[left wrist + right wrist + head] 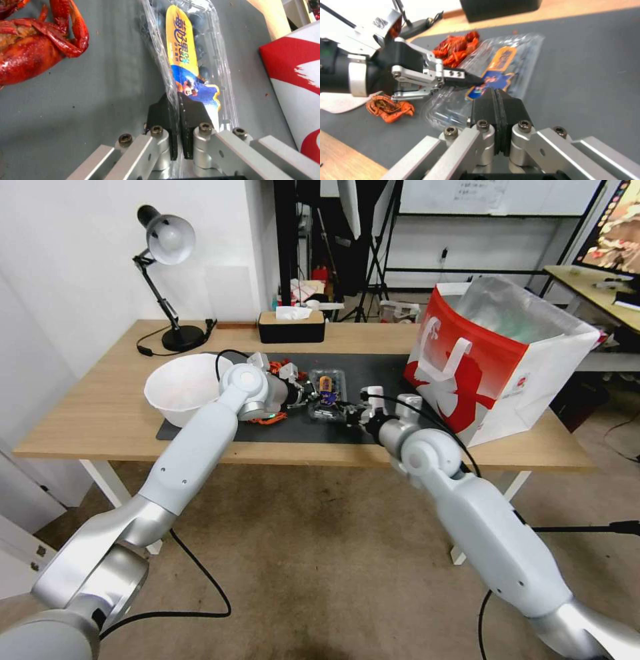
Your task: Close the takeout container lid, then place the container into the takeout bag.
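The takeout container (327,392), a small clear clamshell with dark blueberries, lies on the black mat (387,370) in mid-table. Its lid (186,50) carries a yellow and blue sticker and lies over the berries. My left gripper (175,98) is shut on the lid's thin clear edge; it also shows in the head view (308,397) and the right wrist view (476,80). My right gripper (495,91) is shut with nothing seen between its pads, tips at the container's opposite edge (352,413). The takeout bag (500,360), red and white, stands open to the right.
Red crayfish (33,50) lie on the mat beside the container, with an orange one (388,108) near the left wrist. A white bowl (183,387) sits at the mat's left end. A black tissue box (291,327) and a desk lamp (170,240) stand at the back.
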